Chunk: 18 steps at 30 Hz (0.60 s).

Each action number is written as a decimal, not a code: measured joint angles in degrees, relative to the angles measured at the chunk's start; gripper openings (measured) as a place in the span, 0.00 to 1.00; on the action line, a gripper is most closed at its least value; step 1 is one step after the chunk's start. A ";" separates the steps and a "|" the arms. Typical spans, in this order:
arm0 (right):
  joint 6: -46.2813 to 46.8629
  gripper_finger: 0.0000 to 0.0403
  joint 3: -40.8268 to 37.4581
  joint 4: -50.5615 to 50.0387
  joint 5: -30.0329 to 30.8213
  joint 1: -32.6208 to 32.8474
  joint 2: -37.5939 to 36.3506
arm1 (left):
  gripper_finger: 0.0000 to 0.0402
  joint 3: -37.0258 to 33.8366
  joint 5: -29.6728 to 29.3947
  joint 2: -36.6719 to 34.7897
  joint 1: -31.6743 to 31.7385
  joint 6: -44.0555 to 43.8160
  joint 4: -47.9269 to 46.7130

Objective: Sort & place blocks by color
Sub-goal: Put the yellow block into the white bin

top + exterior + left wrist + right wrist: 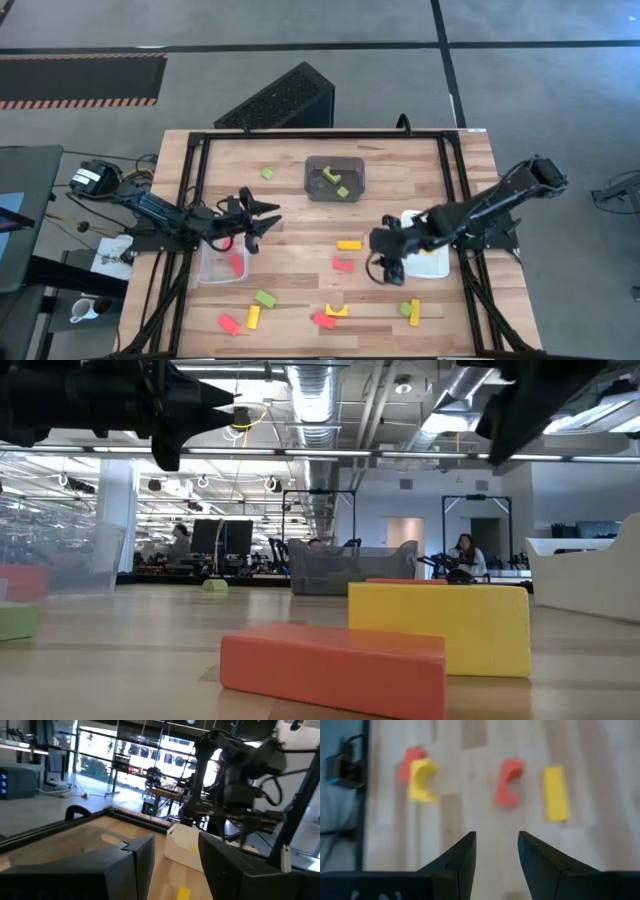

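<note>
red blocks (343, 264), yellow blocks (349, 244), light green blocks (265, 298), dark grey bin (335, 179), white bin (432, 262), pale wood table (300, 205)

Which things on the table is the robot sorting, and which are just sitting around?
Part of the job:
- red, yellow and green blocks loose on the table
- clear bin, dark grey bin, white bin
- left gripper and right gripper, both open and empty

Just lying about:
- black box behind the table
- mug beside the table

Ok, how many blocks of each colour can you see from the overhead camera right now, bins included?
Red blocks: 5
Yellow blocks: 5
Green blocks: 5
Total: 15 in the high view; part of the white bin is hidden.
</note>
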 joint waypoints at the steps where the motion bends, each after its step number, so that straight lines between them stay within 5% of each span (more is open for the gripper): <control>1: 1.01 0.42 -0.02 -0.26 -0.90 1.07 0.00 | 0.34 0.00 -0.33 0.00 0.00 0.16 0.06; 18: 12.27 0.49 0.00 3.53 -1.61 13.19 0.00 | 0.34 0.00 -1.55 0.00 0.02 -0.17 1.25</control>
